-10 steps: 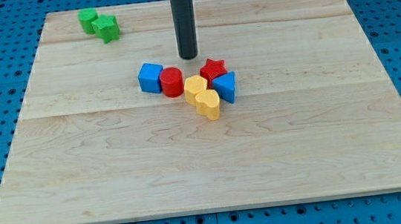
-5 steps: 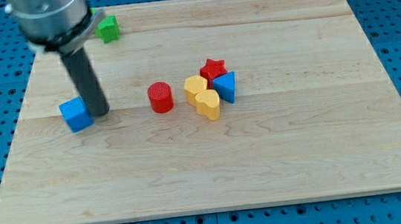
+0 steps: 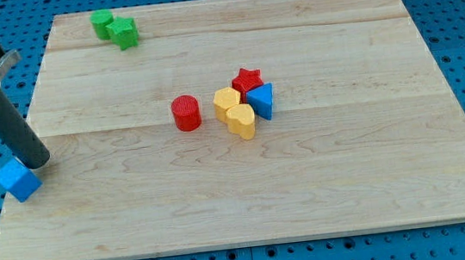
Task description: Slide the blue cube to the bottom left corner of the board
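The blue cube sits at the board's left edge, partly over the rim, in the lower half of the view's left. My tip rests just above and to the right of the cube, touching or nearly touching it. The dark rod rises from there toward the view's top left corner. The wooden board fills most of the view.
A red cylinder stands near the middle. To its right is a cluster: a red star, a blue triangular block and two yellow blocks. Two green blocks lie at the top left.
My tip has pushed the blue cube from beside the red cylinder leftward and downward to the board's left edge. The red cylinder shifted slightly left early on. The other blocks have not moved.
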Motion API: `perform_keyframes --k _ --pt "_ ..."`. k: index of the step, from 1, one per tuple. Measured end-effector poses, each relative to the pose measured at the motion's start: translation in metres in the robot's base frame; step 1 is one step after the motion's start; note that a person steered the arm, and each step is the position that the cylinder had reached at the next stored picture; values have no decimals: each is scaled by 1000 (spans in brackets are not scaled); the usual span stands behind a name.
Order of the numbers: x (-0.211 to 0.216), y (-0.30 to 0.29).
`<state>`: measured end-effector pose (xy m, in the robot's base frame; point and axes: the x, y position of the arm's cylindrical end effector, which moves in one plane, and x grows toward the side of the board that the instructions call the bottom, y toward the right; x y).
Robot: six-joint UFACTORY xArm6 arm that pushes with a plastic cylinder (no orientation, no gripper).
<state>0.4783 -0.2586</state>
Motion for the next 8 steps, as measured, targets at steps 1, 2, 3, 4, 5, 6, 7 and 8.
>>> perform_keyframes --k 1,2,3,4,5,6,7,8 --pt "-17 -45" --pt "7 -45" --pt "44 -28" --pt "48 8" --pt "15 2" --pt "9 40" --pt "38 59" --pt "59 73"
